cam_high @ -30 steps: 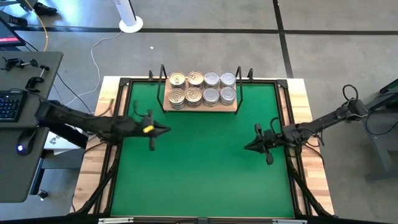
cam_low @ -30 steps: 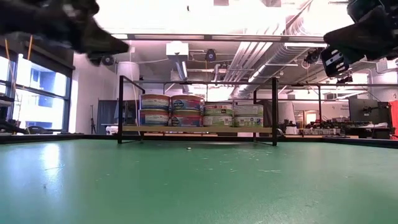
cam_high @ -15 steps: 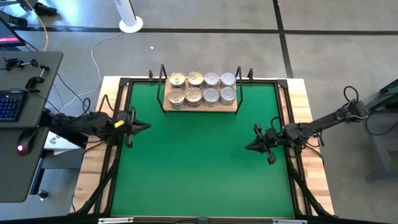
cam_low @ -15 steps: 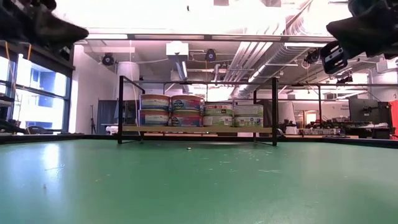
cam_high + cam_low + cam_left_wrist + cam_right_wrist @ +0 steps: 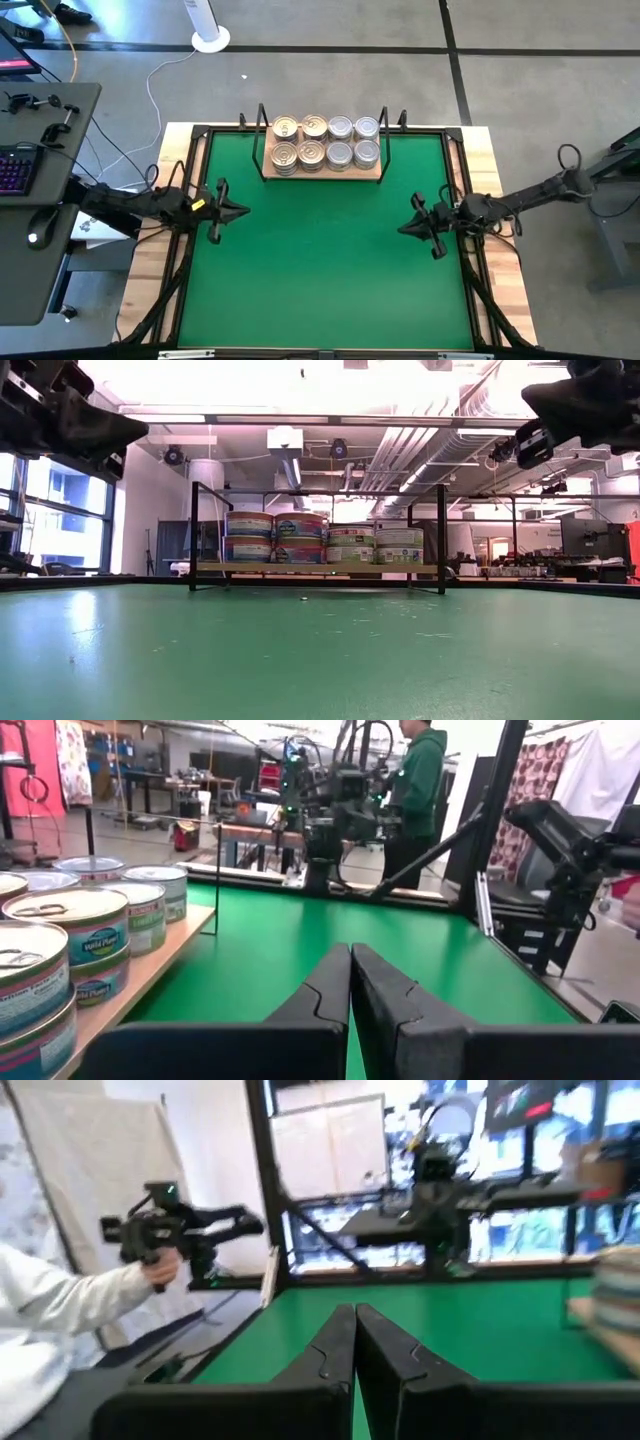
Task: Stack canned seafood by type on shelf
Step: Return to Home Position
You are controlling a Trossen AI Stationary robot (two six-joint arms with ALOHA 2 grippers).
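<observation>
The canned seafood (image 5: 325, 142) stands in two-high stacks on the shelf (image 5: 320, 177) at the far middle of the green mat. Gold-lidded tins are on the left half and silver-lidded tins on the right. The low view shows the stacked tins (image 5: 325, 538) resting on the board (image 5: 320, 568) between black uprights. My left gripper (image 5: 243, 211) hovers shut near the mat's left edge and points level toward the right. My right gripper (image 5: 401, 228) hovers shut near the right edge and points left. Both wrist views show shut fingers (image 5: 350, 960) (image 5: 355, 1320) with nothing between them.
A black frame (image 5: 190, 200) borders the mat, and wooden table strips lie outside it. A desk with a keyboard (image 5: 15, 170) stands to the left. Beyond the table, one person (image 5: 415, 780) stands, and another person's sleeve and hand (image 5: 100, 1285) hold a device.
My left gripper has drawn back from over the mat toward the table's left edge, keeping its height and levelling out. It stays shut. My right gripper has kept its place and tipped its fingers slightly upward.
</observation>
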